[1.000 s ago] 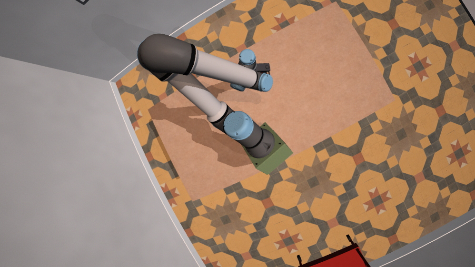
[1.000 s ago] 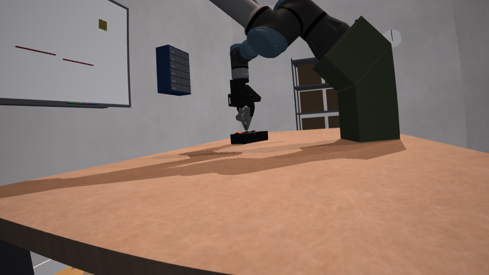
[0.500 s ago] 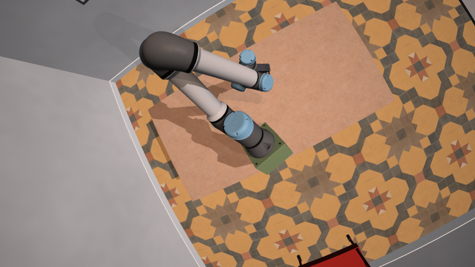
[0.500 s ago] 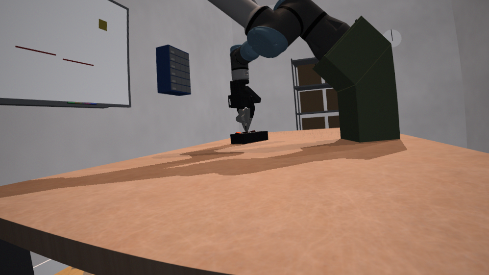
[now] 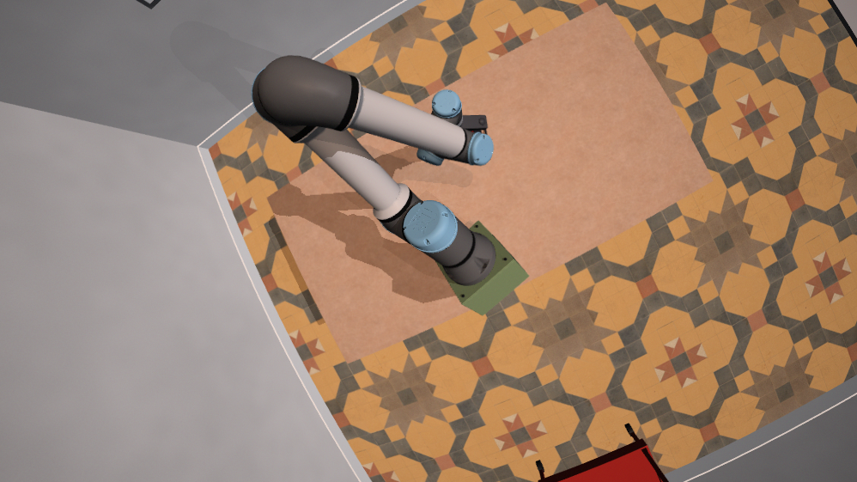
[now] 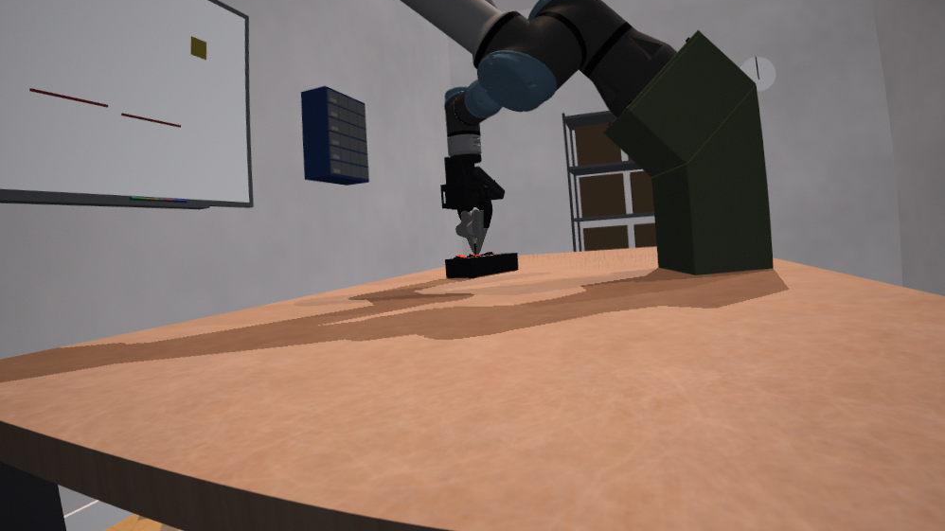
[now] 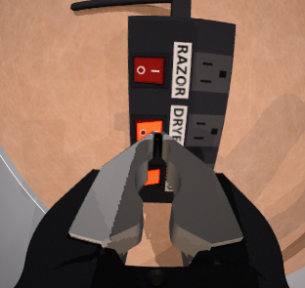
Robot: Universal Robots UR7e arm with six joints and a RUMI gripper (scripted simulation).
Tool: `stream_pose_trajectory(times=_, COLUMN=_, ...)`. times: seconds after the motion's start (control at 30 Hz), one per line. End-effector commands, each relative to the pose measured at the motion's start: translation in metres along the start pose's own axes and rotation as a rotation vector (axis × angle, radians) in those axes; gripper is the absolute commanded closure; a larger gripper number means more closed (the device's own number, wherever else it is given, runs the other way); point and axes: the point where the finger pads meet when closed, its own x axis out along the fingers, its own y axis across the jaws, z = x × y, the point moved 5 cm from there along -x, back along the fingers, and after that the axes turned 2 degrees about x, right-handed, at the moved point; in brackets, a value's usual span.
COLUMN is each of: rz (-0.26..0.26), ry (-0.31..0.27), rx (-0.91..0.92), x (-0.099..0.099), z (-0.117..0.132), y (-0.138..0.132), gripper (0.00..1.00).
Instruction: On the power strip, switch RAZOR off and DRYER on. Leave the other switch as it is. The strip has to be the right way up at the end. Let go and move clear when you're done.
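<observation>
Pressing down with its jaws together and nothing between them, the gripper (image 7: 157,139) has its tip at the DRYER switch (image 7: 149,128), which glows bright orange. Beyond it the RAZOR switch (image 7: 149,70) shows darker red. Both sit on the black power strip (image 7: 209,102), lying face up on the wooden table (image 6: 529,372), cord (image 7: 117,3) trailing off its far end. A third switch is hidden behind the fingers

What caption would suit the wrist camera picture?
Closed gripper poised over the lit DRYER switch of a black power strip; the RAZOR switch above shows darker red.
</observation>
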Motion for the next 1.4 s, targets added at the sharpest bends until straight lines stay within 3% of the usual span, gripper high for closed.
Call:
stream_pose_trajectory(times=0.0, rz=-0.001, ry=0.000, rx=0.000, x=0.000, z=0.000, y=0.000, gripper=1.00)
stream_pose_trajectory(times=0.43, rz=-0.001, ry=0.000, rx=0.000, x=-0.013, z=0.000, y=0.000, gripper=1.00)
stream_pose_trajectory(times=0.8, rz=-0.001, ry=0.000, rx=0.000, x=-0.038, z=0.000, y=0.000, gripper=1.00)
stream_pose_trajectory(times=1.37, rz=-0.001, ry=0.000, rx=0.000, x=-0.039, z=0.000, y=0.000, gripper=1.00)
